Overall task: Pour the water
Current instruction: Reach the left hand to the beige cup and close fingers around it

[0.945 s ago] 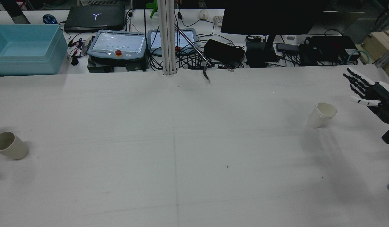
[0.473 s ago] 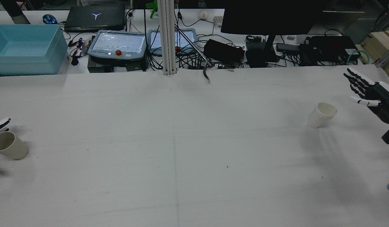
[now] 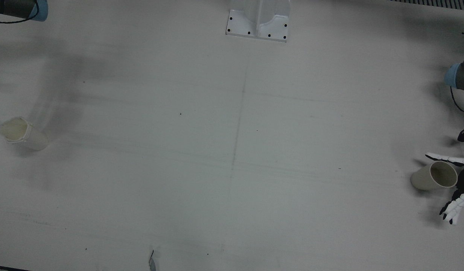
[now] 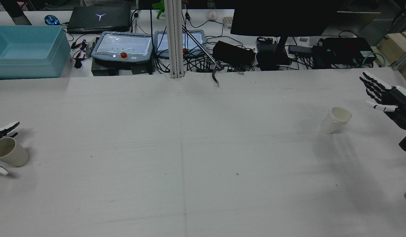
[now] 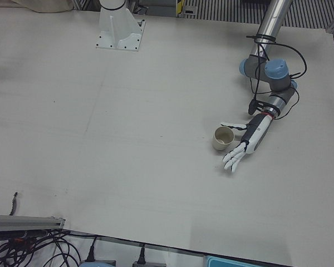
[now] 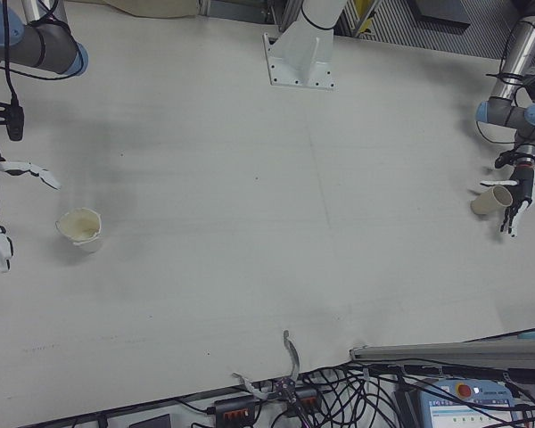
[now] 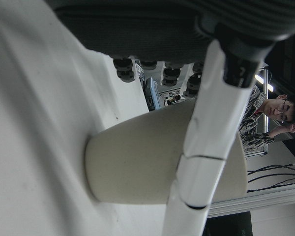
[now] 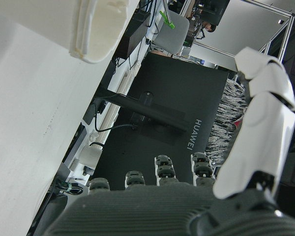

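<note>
A beige cup [image 4: 10, 152] stands upright at the table's left edge; it also shows in the front view [image 3: 434, 176], the left-front view [image 5: 223, 138] and the left hand view [image 7: 152, 162]. My left hand [image 5: 248, 141] is open, with fingers [image 4: 6, 127] on either side of the cup and close to it; I cannot tell if they touch. A white paper cup [image 4: 336, 120] stands upright on the right side; it also shows in the right-front view [image 6: 80, 230]. My right hand [image 4: 386, 99] is open and empty, raised to the right of that cup and apart from it.
A light blue bin [image 4: 28, 49], teach pendants [image 4: 122, 47], a monitor [image 4: 285, 19] and cables line the far side behind the table. A white post [image 4: 175, 39] rises at the far middle. The arms' white pedestal [image 3: 259, 22] stands at the near middle.
My left hand has come in from the left edge and now has its fingers on both sides of the beige cup. The right hand has barely moved. Both cups stay put.
</note>
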### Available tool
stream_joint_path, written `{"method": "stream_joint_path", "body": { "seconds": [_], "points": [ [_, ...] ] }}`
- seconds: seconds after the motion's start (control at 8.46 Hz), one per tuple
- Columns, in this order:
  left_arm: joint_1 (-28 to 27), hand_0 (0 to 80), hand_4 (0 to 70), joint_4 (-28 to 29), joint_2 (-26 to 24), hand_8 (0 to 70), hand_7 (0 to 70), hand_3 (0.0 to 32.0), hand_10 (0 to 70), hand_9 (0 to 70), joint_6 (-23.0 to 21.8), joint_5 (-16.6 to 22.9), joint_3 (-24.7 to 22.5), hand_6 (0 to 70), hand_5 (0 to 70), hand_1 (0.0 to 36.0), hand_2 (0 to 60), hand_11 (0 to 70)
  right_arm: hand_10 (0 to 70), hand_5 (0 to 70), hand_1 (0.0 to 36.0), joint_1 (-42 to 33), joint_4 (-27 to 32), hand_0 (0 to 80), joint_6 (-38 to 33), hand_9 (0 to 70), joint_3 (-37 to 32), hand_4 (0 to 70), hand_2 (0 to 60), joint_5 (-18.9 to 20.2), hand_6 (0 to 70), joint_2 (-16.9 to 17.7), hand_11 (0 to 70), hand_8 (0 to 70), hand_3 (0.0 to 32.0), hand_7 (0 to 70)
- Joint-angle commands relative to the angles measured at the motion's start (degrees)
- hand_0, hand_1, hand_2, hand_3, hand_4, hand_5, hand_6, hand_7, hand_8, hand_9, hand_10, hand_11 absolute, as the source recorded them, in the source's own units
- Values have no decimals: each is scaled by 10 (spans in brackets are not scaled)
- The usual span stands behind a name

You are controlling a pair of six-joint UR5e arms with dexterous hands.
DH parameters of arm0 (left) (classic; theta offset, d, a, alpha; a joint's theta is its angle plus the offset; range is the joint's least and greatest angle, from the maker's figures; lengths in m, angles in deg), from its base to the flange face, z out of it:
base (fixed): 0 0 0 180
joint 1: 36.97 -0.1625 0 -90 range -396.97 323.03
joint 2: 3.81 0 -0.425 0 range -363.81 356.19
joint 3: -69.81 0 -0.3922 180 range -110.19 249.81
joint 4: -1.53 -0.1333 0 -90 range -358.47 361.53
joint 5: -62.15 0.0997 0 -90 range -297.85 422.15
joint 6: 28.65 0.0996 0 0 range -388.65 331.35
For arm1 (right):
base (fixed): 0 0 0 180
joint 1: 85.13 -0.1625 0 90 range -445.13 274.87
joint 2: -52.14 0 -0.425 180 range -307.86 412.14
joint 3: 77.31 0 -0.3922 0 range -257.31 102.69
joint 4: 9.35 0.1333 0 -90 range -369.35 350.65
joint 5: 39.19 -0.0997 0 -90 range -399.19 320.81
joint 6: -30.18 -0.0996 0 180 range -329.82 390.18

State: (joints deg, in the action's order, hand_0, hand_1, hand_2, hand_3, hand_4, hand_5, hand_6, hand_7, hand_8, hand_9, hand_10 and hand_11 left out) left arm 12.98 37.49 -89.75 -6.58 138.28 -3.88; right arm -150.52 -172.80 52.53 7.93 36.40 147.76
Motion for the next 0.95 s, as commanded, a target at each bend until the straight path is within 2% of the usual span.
{"method": "stream_joint_path", "body": {
  "seconds": [0.0, 0.12, 0.24, 0.35, 0.47, 0.59, 0.71, 0.83],
  "points": [
    [-6, 800, 239, -5, -6, 8, 62, 0, 40, 0, 0, 0, 0, 86, 0, 284, 0, 91, 0, 46, 186, 0, 1, 472, -1, 31, -9, 24, 246, 0, 87, 0, 0, 19, 0, 83],
    [-10, 800, 237, -5, -6, 9, 63, 0, 39, 0, 0, 0, -1, 86, 0, 281, 0, 89, 0, 45, 185, 0, 1, 472, -1, 29, -10, 19, 245, 0, 84, 0, 0, 18, 0, 78],
    [-10, 800, 231, -5, -6, 9, 64, 0, 39, 0, -1, 0, -5, 87, 36, 281, 0, 89, 0, 46, 184, 1, 2, 471, -4, 35, -21, 14, 242, 1, 82, 0, 0, 23, 0, 72],
    [-12, 800, 232, -5, -7, 9, 67, 0, 40, 0, -4, -1, -6, 87, 121, 279, 0, 90, 0, 45, 182, 0, 2, 469, -4, 33, -24, 9, 240, 1, 80, 0, 0, 21, 0, 68],
    [-13, 800, 233, -5, -7, 10, 71, 0, 40, 0, -11, -8, -10, 90, 245, 286, 0, 91, 0, 46, 184, 0, 2, 470, -4, 30, -25, 7, 239, 1, 78, 0, 0, 19, 0, 65],
    [-13, 800, 214, -6, -7, 13, 76, 0, 42, 1, -18, -16, -12, 92, 663, 295, 0, 94, 0, 46, 185, -1, 2, 470, -5, 28, -26, 0, 238, 1, 77, 0, 0, 18, 0, 64],
    [-13, 800, 217, -14, -7, 19, 80, 0, 46, 2, -32, -22, -13, 100, 700, 316, 0, 100, 0, 45, 183, -1, 2, 470, -5, 26, -27, 0, 230, 1, 67, 0, 0, 14, 0, 43],
    [-13, 800, 257, -23, -7, 25, 96, 0, 51, 5, -47, -28, -14, 109, 700, 356, 0, 110, 0, 45, 184, -1, 2, 468, -5, 25, -27, 0, 228, 1, 64, 0, 0, 13, 0, 38]
  ]
}}
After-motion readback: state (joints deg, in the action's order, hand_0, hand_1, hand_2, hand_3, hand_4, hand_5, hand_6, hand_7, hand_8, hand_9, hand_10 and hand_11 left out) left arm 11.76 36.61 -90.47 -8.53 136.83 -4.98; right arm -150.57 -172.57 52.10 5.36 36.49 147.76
